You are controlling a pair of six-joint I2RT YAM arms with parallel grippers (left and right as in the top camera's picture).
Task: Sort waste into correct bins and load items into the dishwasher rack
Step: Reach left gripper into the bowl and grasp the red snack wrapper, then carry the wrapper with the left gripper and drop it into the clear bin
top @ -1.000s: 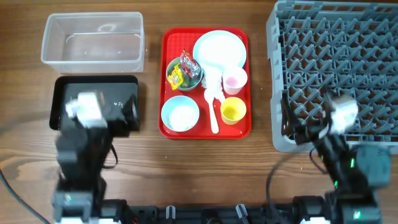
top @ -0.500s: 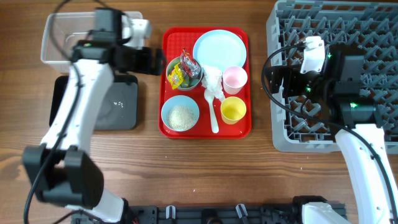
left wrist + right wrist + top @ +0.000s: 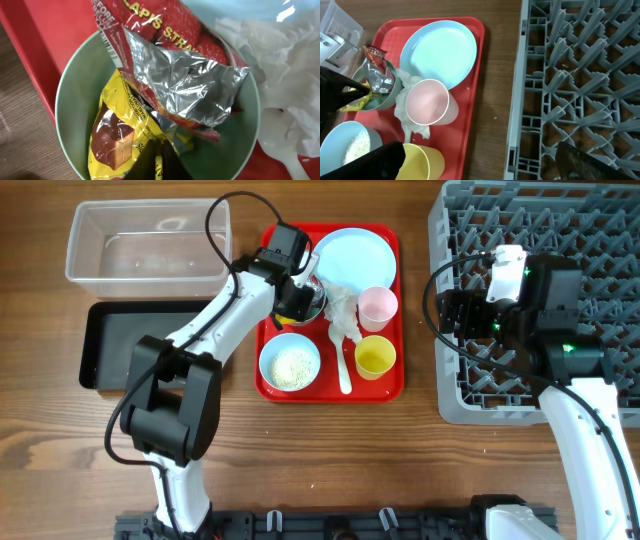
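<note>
My left gripper (image 3: 161, 162) reaches into the pale-green bowl (image 3: 75, 100) on the red tray and is shut on the yellow snack wrapper (image 3: 120, 135). A red and silver wrapper (image 3: 185, 75) lies over it in the same bowl. Seen from overhead, the left gripper (image 3: 297, 298) covers most of that bowl. My right gripper (image 3: 480, 165) hangs open and empty over the left edge of the grey dishwasher rack (image 3: 540, 280). On the tray are the pale-blue plate (image 3: 352, 258), pink cup (image 3: 378, 307), yellow cup (image 3: 374, 357), blue bowl of rice (image 3: 290, 364), white spoon (image 3: 345, 370) and crumpled paper (image 3: 343, 310).
The clear tub (image 3: 148, 248) stands at the back left, with the black tray (image 3: 130, 345) just in front of it. The red tray (image 3: 270, 250) sits mid-table between them and the rack. Bare wood runs along the front of the table.
My left arm swung from over the clear tub to the green bowl, and its gripper closed on the yellow wrapper. The right arm has come down and forward.
</note>
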